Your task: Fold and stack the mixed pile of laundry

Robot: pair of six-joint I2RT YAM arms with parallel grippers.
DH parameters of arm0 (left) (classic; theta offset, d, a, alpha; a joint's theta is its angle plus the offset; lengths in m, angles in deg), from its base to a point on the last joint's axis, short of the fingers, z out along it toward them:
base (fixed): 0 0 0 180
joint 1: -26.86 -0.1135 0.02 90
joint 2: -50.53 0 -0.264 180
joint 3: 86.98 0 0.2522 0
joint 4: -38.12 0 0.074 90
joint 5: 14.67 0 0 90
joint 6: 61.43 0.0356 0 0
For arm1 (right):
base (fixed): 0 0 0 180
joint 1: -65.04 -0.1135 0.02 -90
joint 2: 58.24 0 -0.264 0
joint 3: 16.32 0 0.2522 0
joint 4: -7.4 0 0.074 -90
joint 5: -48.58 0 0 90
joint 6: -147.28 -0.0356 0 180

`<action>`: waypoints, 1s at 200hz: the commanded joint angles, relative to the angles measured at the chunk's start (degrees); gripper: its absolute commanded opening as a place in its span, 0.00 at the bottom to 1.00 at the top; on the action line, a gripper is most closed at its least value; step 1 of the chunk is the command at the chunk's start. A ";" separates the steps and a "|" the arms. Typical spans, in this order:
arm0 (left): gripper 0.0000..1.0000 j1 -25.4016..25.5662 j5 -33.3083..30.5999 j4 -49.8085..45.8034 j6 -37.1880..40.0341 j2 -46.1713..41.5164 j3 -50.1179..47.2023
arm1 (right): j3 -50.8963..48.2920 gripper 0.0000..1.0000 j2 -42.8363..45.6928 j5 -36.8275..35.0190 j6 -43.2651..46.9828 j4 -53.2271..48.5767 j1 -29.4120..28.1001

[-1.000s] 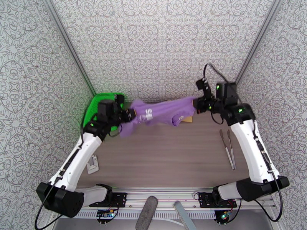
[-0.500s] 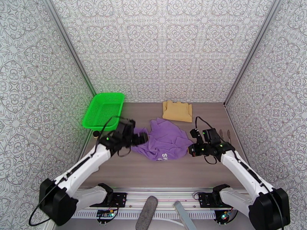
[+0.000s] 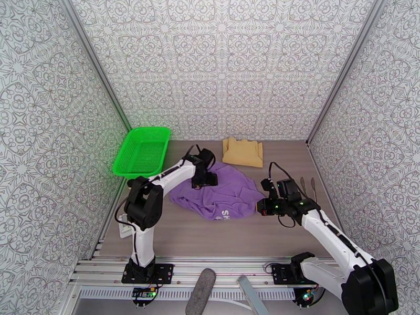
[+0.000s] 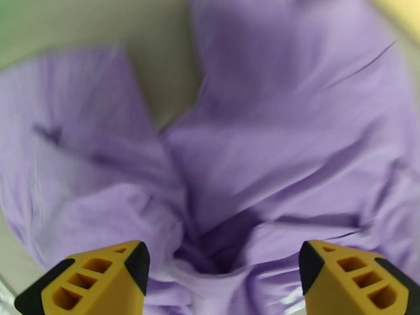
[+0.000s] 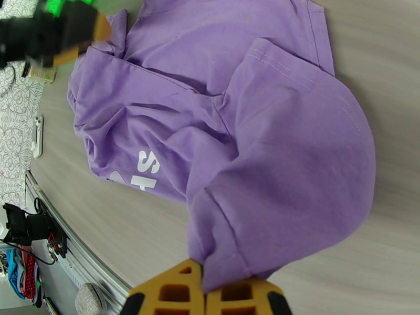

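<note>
- Camera overhead: the purple T-shirt [image 3: 223,194], stretched in the air between both arms a second ago, now lies on the middle of the tabletop [image 3: 210,237], its white print toward the near edge. The mustard-tan garment [image 3: 242,152] lies folded at the far edge, and the green basket [image 3: 143,151] is in the far left corner. The left fingers [image 3: 206,179] have let go and moved to the shirt's far left part. The right fingers [image 3: 261,207] remain at its right edge.
- Left wrist: the left fingers [image 4: 89,282] are spread wide with nothing between them, over blurred, rumpled purple cloth.
- Right wrist: the right fingers [image 5: 178,292] are pressed together, pinching a fold of the shirt's edge.
- Judgement: the shirt is laid down but still wrinkled. It probably needs smoothing before it can be folded and stacked.
</note>
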 commanded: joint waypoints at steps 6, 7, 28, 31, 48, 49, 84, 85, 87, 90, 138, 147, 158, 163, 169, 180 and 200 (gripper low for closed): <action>0.78 1.18 -5.34 -6.16 -2.16 -0.80 2.55 | -1.07 0.00 0.81 0.73 0.19 0.24 -0.51; 0.78 1.19 -5.25 -6.09 -2.15 -0.78 2.47 | -1.08 0.00 0.83 0.73 0.16 0.29 -0.47; 0.65 0.91 -3.94 -4.34 -2.41 0.32 1.36 | -1.61 0.00 0.50 1.08 0.09 1.04 -0.50; 0.64 0.92 -3.92 -4.08 -2.42 0.51 1.26 | -1.60 0.00 0.50 1.09 0.12 1.02 -0.49; 0.58 0.32 -3.67 -2.97 -2.17 1.61 1.04 | -1.67 0.00 0.58 1.25 0.21 0.97 -0.46; 0.58 0.24 -3.66 -2.91 -2.16 1.70 1.10 | -1.63 0.00 0.67 1.26 0.25 0.96 -0.48; 0.54 -1.66 -4.10 -2.32 -0.95 2.55 1.74 | -1.15 0.00 1.62 0.85 0.16 0.35 -0.51; 0.54 -1.77 -4.10 -2.32 -0.89 2.56 1.80 | -1.12 0.00 1.67 0.84 0.10 0.30 -0.51; 0.54 -1.84 -4.17 -2.32 -0.80 2.44 1.89 | -1.11 0.00 1.70 0.83 0.11 0.27 -0.51; 0.54 -1.99 -4.17 -2.32 -0.63 2.40 1.98 | -1.02 0.00 1.80 0.83 0.07 0.21 -0.51; 0.76 -2.94 -2.21 -0.70 0.58 2.05 2.11 | 0.05 0.00 3.13 0.65 -0.13 -1.32 -0.46; 0.79 -2.92 -1.21 0.42 0.43 2.13 1.59 | 0.20 0.00 3.37 0.65 -0.21 -1.44 -0.44; 0.79 -3.01 -0.14 2.03 0.02 2.13 0.93 | 0.18 0.00 3.55 0.72 -0.31 -1.61 -0.45; 0.79 -3.14 0.30 2.80 -0.32 2.06 0.58 | 0.18 0.00 3.62 0.70 -0.30 -1.72 -0.47; 0.77 -3.34 0.63 3.83 -0.77 2.05 0.10 | 0.31 0.00 3.69 0.70 -0.28 -1.77 -0.46; 0.72 -3.91 1.66 5.91 -1.62 1.92 -0.78 | 0.23 0.00 3.70 0.75 -0.39 -1.86 -0.51; 0.64 -4.89 4.14 9.27 -3.08 1.67 -2.18 | 0.30 0.00 3.77 0.75 -0.41 -2.04 -0.48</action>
